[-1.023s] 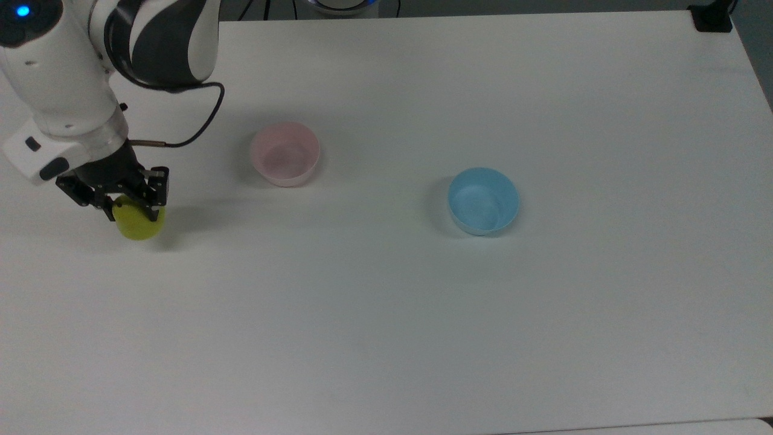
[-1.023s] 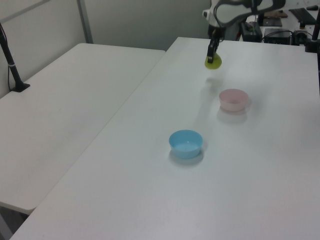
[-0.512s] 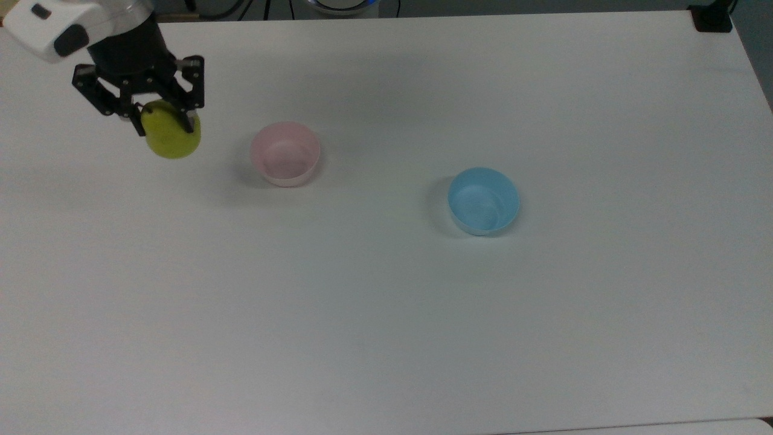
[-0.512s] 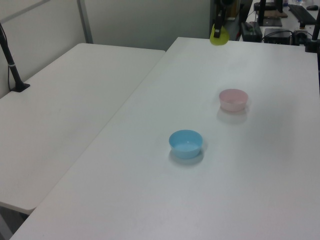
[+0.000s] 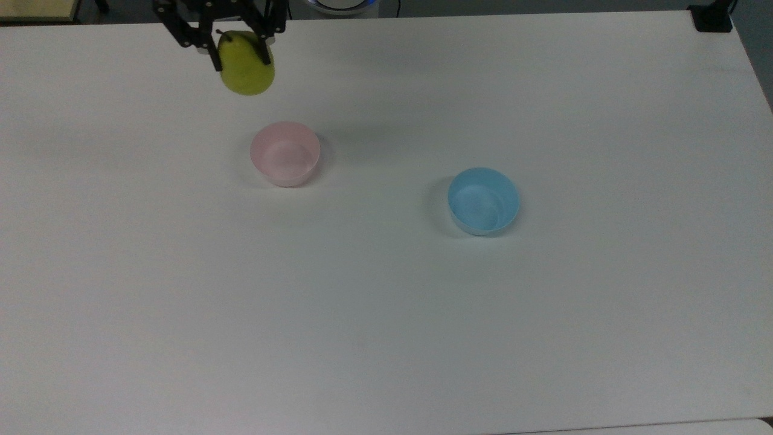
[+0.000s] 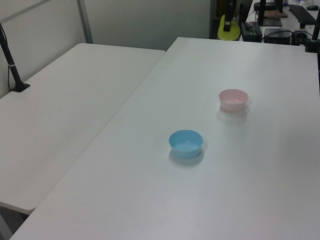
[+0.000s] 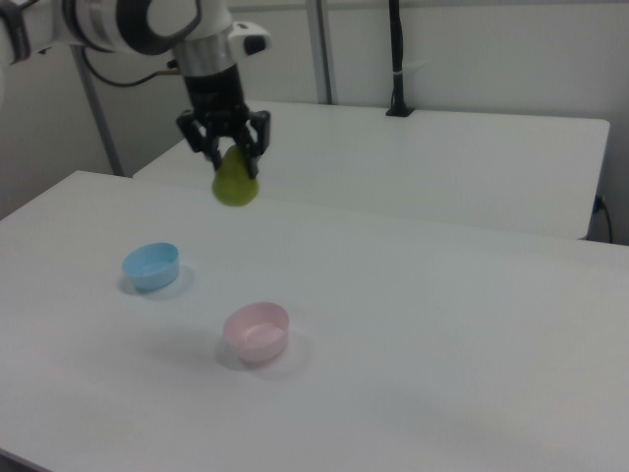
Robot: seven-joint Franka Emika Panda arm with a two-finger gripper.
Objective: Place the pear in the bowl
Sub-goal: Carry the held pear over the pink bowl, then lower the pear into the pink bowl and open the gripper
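My gripper [image 5: 238, 51] is shut on the yellow-green pear [image 5: 246, 74], which hangs high above the table, stem end up between the black fingers. In the top view it sits up and to the left of the pale pink bowl [image 5: 285, 153]. In the right view the gripper [image 7: 233, 157] holds the pear [image 7: 235, 184] well above the pink bowl [image 7: 257, 330], which stands empty on the table. In the left view the pear [image 6: 228, 29] is at the top edge, far beyond the pink bowl [image 6: 233, 99].
A light blue bowl [image 5: 483, 200] stands empty to the right of the pink one in the top view. A second white table [image 6: 65, 110] adjoins on the left view's left. Black posts [image 7: 395, 59] rise at the tables' far edges.
The gripper has lifted the pear off the table and carried it up and to the right in the top view, towards the pink bowl. Both bowls have stayed put.
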